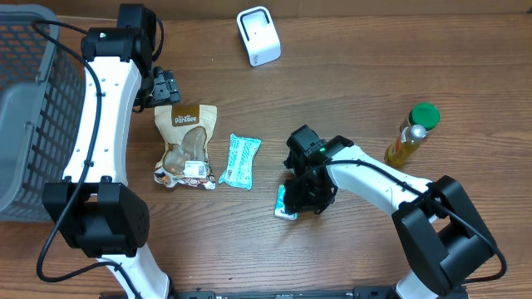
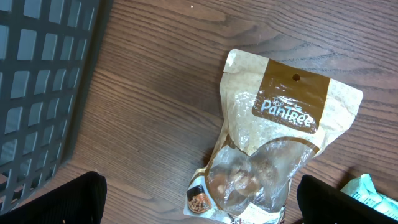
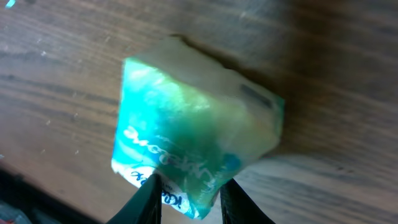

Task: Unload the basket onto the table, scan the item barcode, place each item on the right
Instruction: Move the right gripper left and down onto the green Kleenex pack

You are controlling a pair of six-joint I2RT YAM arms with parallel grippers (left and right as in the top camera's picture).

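The right gripper (image 1: pixel 298 199) is down near the middle of the table's near edge. Its jaws are drawn in narrow around one end of a small teal packet (image 3: pixel 193 130), and both fingers (image 3: pixel 148 198) seem to press on it. The packet lies flat on the table, so I'd judge this to be the pick-up before it is carried to the white scanner (image 1: pixel 258 35) standing by the far edge. There is white lettering on its wrapper, but it is too blurred to read and no barcode shows.

The left gripper (image 1: pixel 165 85) hangs spread wide and empty above the top of a tan pouch (image 2: pixel 267 149) marked "Pantree", probably waiting its turn. A longer teal packet (image 1: pixel 239 160) lies just beside the pouch. A green-capped oil bottle (image 1: pixel 411 133) stands towards the right edge, and a grey basket (image 1: pixel 25 108) sits at the left edge.
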